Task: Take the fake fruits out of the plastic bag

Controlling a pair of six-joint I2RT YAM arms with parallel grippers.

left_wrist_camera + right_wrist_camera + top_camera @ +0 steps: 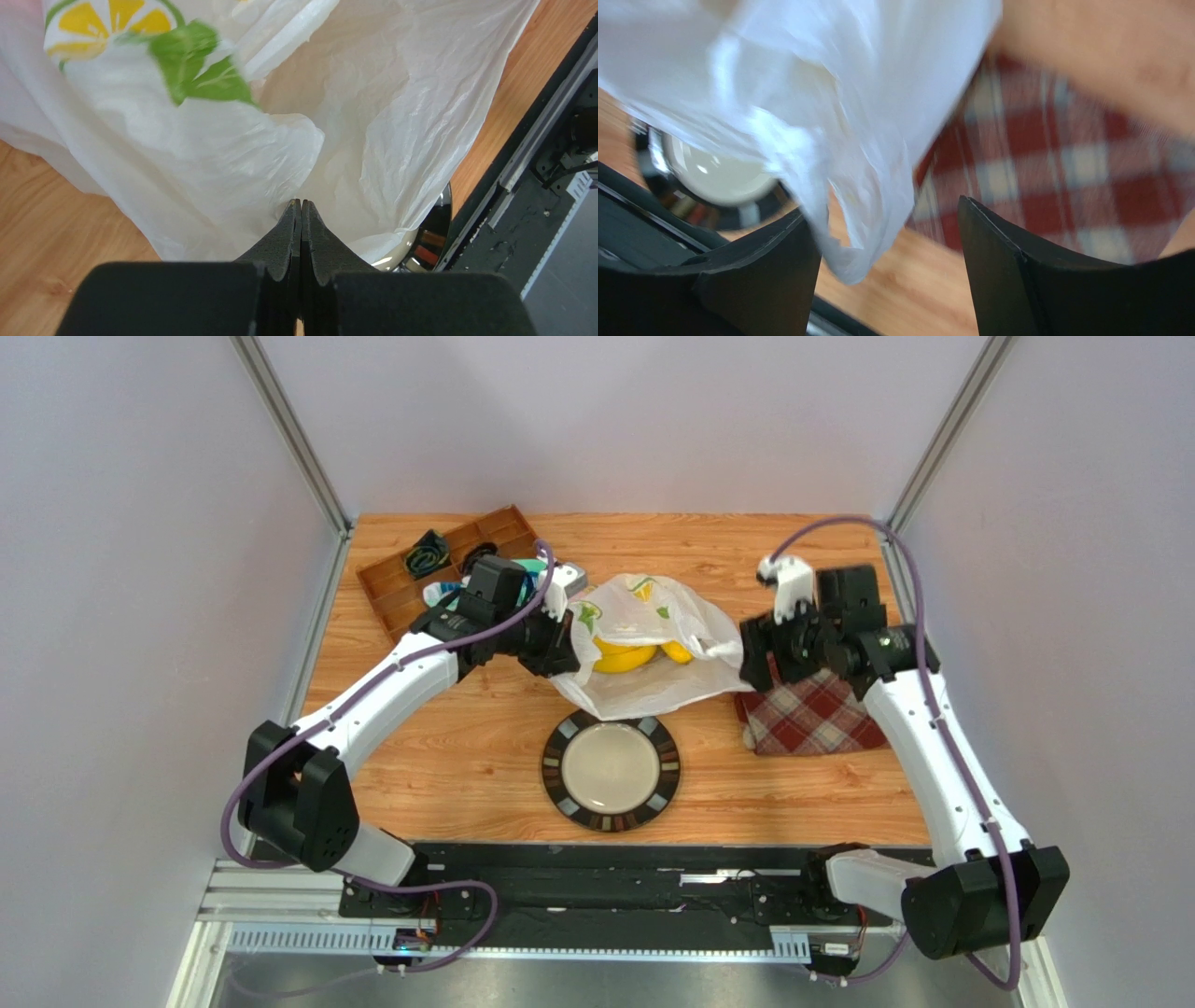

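Robot lab test cell. Plain pale walls [140,546] and metal corner posts [288,427] box in a small wooden table [463,742]. A white left arm [379,693] and right arm [940,756], trailing purple cables [919,588], are bolted to a black rail [631,875] at its near edge. A bag [638,602], plate [612,767] and plaid cloth [814,717] lie on it.

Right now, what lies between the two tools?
The bag, with yellow bananas showing through it, spans the gap between the left tool and the right tool; the top view shows it.
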